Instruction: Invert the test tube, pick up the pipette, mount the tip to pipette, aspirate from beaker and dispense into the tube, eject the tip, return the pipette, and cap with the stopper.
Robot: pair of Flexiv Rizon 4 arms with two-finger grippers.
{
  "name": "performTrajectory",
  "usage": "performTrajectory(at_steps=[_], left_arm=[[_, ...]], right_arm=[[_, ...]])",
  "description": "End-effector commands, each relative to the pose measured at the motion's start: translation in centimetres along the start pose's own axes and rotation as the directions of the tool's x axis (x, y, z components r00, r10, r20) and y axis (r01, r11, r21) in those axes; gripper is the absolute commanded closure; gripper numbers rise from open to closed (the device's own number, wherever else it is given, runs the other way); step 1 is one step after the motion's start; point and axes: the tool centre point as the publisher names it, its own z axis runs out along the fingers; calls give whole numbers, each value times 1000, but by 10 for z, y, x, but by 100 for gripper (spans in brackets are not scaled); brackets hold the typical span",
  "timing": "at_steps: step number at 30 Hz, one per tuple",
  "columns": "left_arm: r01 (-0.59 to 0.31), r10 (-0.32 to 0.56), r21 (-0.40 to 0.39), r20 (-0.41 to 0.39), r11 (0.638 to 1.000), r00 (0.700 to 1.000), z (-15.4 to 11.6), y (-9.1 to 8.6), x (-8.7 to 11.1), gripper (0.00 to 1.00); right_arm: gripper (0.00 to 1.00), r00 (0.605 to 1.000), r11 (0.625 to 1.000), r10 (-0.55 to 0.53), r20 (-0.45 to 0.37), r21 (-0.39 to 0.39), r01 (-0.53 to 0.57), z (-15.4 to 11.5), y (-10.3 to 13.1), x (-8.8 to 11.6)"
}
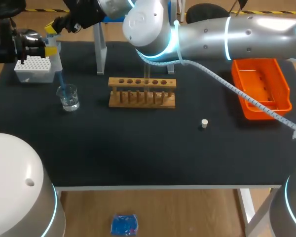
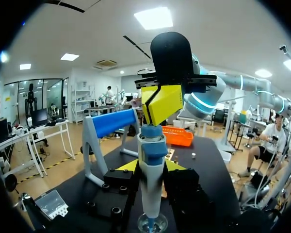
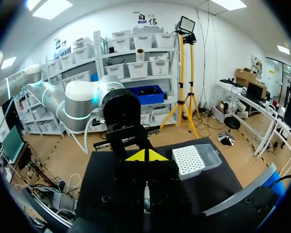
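The pipette (image 1: 59, 66) stands upright at the table's back left, and my left gripper (image 1: 48, 50) is shut on its body. Its blue tip dips into the clear beaker (image 1: 69, 98). In the left wrist view the pipette (image 2: 151, 165) rises between my left gripper's (image 2: 150, 167) yellow tips, with the beaker (image 2: 153, 224) under it. My right arm reaches across from the right. Its gripper (image 1: 51, 28) is shut, the yellow tips (image 2: 161, 102) resting on the pipette's top. The right wrist view shows the right gripper (image 3: 145, 156) shut, facing the left arm's black gripper. A white stopper (image 1: 203, 123) lies right of centre.
A white tip box (image 1: 34, 69) sits beside the beaker at the back left. The blue-topped pipette stand (image 1: 101, 49) is behind the wooden tube rack (image 1: 142, 92). An orange bin (image 1: 260, 86) lies at the back right. My right arm's cable hangs over the bin.
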Motion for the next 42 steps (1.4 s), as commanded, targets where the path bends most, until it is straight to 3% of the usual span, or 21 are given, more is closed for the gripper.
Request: performTrajectory(at_steps=[1,16,18,20,21,22,33,42], left_arm=[[0,0,0,2,1000,1000,0,-5,-1,100],[0,0,0,2,1000,1000,0,-5,-1,100],[0,0,0,2,1000,1000,0,-5,-1,100],[0,0,0,2,1000,1000,0,-5,-1,100],[0,0,0,2,1000,1000,0,-5,-1,100],[0,0,0,2,1000,1000,0,-5,-1,100],[0,0,0,2,1000,1000,0,-5,-1,100],[0,0,0,2,1000,1000,0,-5,-1,100]], right_arm=[[100,1000,1000,1,-3,6,-1,5,-5,-1],[99,999,999,-33,9,-7,33,-4,12,1],[85,999,999,-42,10,-9,42,-6,15,3],[58,999,999,-50,11,-12,50,-8,18,4],[40,998,998,-55,13,-13,55,-9,20,4],[2,998,998,-62,19,-13,62,-10,20,5],[0,995,995,-89,41,-34,91,-35,26,4],[0,976,975,-202,87,-76,209,-104,30,8]])
